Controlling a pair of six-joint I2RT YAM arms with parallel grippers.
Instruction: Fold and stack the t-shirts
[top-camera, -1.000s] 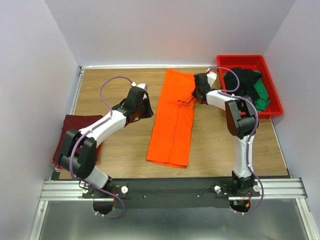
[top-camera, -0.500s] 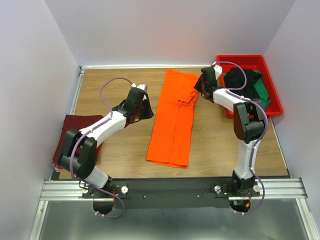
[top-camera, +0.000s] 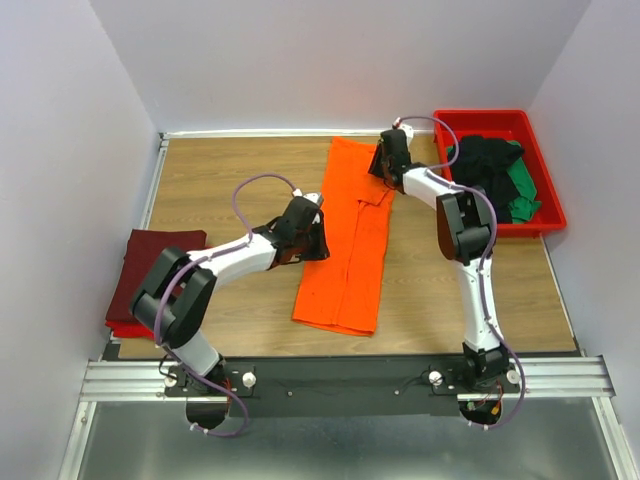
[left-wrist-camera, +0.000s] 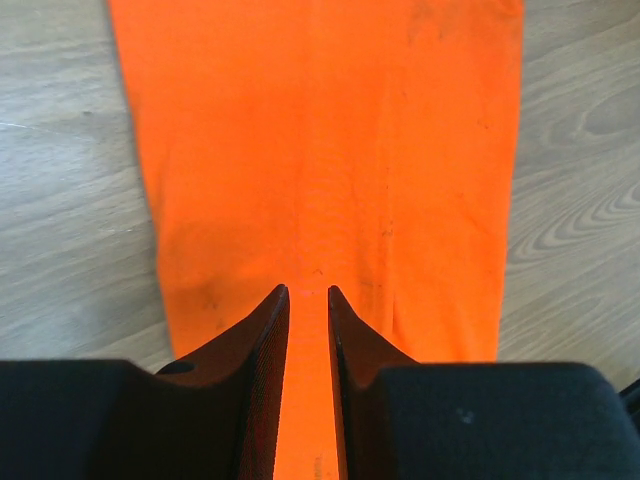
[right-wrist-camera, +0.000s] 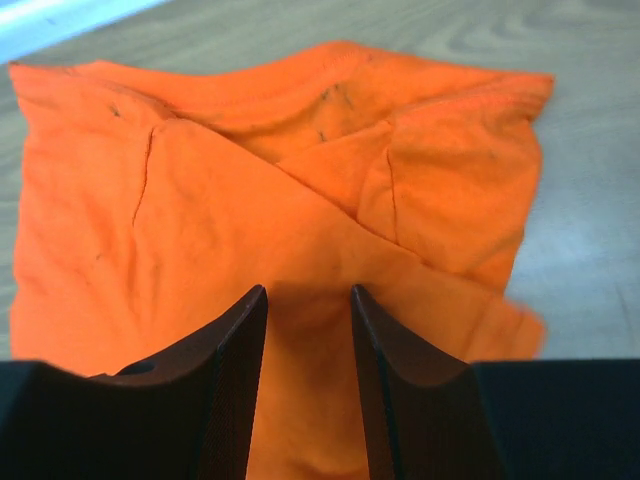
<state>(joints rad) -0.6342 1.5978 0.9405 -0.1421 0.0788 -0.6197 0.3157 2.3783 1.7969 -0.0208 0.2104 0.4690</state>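
Starting at the left edge of the top view: maroon t-shirt (top-camera: 155, 268), folded, lies at the table's lower left, with a red cloth edge (top-camera: 122, 328) showing under it; well apart from both grippers. Left gripper (top-camera: 318, 238) sits mid-frame over the left edge of the orange t-shirt (top-camera: 345, 250), about halfway down its length. In the left wrist view the left gripper (left-wrist-camera: 306, 292) has its fingers (left-wrist-camera: 262, 340) parted by a narrow slit only, nothing pinched, flat orange t-shirt (left-wrist-camera: 320, 150) seen through the gap and filling the frame ahead. Orange t-shirt is folded into a long narrow strip on the wooden table (top-camera: 230, 180). Long axis runs upper frame to lower frame, leaning slightly so the lower end sits further left. Neck end points to the upper edge, hem end to the lower edge near the arm bases. Right gripper (top-camera: 384, 160) is at the strip's upper right corner. In the right wrist view the right gripper (right-wrist-camera: 308, 292) is released, jaws apart, with the orange t-shirt (right-wrist-camera: 250, 200) just beyond and below the tips, collar at the top of that frame, sleeve flaps folded inward. Red tray (top-camera: 480, 115) in the upper right holds a black t-shirt (top-camera: 485, 160) and a green t-shirt (top-camera: 522, 192), crumpled, just right of the right arm.
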